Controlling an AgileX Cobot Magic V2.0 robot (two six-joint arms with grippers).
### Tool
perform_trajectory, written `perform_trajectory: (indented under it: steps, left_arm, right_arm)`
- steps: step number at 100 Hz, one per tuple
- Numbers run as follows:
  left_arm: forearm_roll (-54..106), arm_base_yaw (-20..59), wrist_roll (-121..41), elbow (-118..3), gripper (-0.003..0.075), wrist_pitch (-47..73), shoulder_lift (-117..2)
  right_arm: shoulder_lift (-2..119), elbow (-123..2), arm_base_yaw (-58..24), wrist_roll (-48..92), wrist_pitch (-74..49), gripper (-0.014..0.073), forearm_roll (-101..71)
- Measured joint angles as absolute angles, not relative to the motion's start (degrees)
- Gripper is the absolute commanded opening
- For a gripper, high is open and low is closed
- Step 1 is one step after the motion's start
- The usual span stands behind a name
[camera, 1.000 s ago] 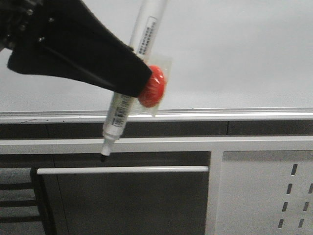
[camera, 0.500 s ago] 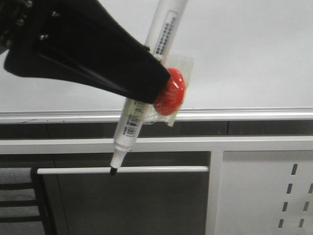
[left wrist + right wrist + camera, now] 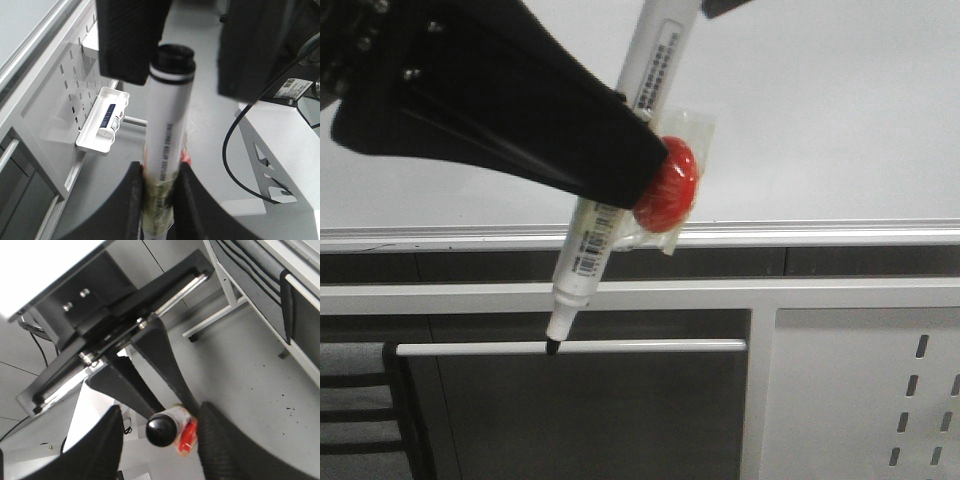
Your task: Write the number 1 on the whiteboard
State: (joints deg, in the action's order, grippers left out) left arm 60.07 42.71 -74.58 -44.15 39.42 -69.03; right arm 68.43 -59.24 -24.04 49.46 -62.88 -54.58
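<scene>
Large pale grey-white smooth whiteboard (image 3: 840, 110) with silver bottom rail fills the upper front view; no number 1 stroke visible on it, so writing looks not yet done. Below it, white perforated panel (image 3: 865, 395) with slots.

Black left end effector (image 3: 610, 180) is clamped on a white cylindrical marker pen (image 3: 620, 165) at mid-barrel, tilted, black tip down and hanging below the board rail, off the board. Likely gripped mid-barrel to leave both ends free. Red round blob in clear tape (image 3: 667, 185) sits on the barrel beside the grip, probably an anti-slip aid.

Black right end effector (image 3: 160, 432) is spread apart, fingers either side of the marker's black rear end, not touching it; maybe coming to take or steady the pen.

Left wrist view alone shows a small white wall tray (image 3: 102, 122) holding a spare marker. Both wrist views show the speckled floor. Only the front view shows the tip.
</scene>
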Motion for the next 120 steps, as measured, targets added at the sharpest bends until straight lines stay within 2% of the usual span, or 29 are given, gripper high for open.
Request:
perform_trajectory:
  steps: [10, 20, 32, 39, 46, 52, 53, 55, 61, 67, 76, 88, 120]
  left_arm:
    - [60.07, 42.71, -74.58, -44.15, -0.0020, 39.38, -69.03]
    - [60.07, 42.71, -74.45, -44.15, -0.0020, 38.89, -69.03]
    - [60.54, 42.71, -74.07, -44.15, -0.0016, 38.63, -69.03]
    - [60.54, 42.71, -73.99, -44.15, 0.0027, 38.63, -69.03]
    - [60.54, 42.71, -73.99, -44.15, 0.0134, 38.63, -69.03]
    - [60.54, 42.71, -73.99, -44.25, 0.0293, 38.63, -69.03]
    - [60.54, 42.71, -73.99, -44.41, 0.0293, 38.63, -69.03]
    - [60.67, 42.71, -73.99, -44.56, 0.0363, 38.63, -69.03]
    - [61.05, 42.71, -73.99, -45.57, 0.0482, 38.52, -69.03]
    - [61.33, 42.71, -73.99, -46.55, 0.0515, 38.42, -69.03]
    - [61.48, 41.67, -73.77, -47.39, 0.0492, 38.37, -68.68]
    - [61.48, 37.95, -72.57, -47.63, 0.0403, 38.37, -66.56]
    - [61.56, 23.74, -68.99, -46.88, 0.0074, 38.26, -54.32]
  right_arm:
    - [68.56, -59.24, -24.04, 49.46, -62.75, 0.0056, -54.20]
    - [68.56, -59.37, -24.04, 49.52, -62.75, -0.0064, -53.58]
    - [68.56, -59.51, -24.04, 50.12, -62.63, -0.0069, -52.99]
    - [68.56, -59.56, -24.04, 50.24, -62.63, -0.0069, -52.90]
    - [68.56, -59.65, -24.04, 50.24, -62.52, -0.0069, -52.90]
    - [68.56, -59.65, -24.04, 50.24, -62.16, -0.0062, -52.90]
    - [68.56, -59.65, -24.04, 50.24, -62.15, -0.0060, -52.87]
    - [68.56, -59.65, -24.04, 50.24, -62.15, -0.0058, -52.77]
    - [68.65, -59.65, -24.04, 50.24, -62.28, -0.0057, -52.62]
    - [68.65, -59.65, -24.14, 50.24, -62.28, -0.0053, -52.29]
    - [68.55, -59.65, -24.26, 49.14, -62.00, -0.0051, -50.54]
    - [66.22, -59.11, -24.38, 45.22, -57.85, -0.0051, -46.26]
    - [48.15, -46.10, -24.73, 42.81, -36.10, -0.0051, -44.79]
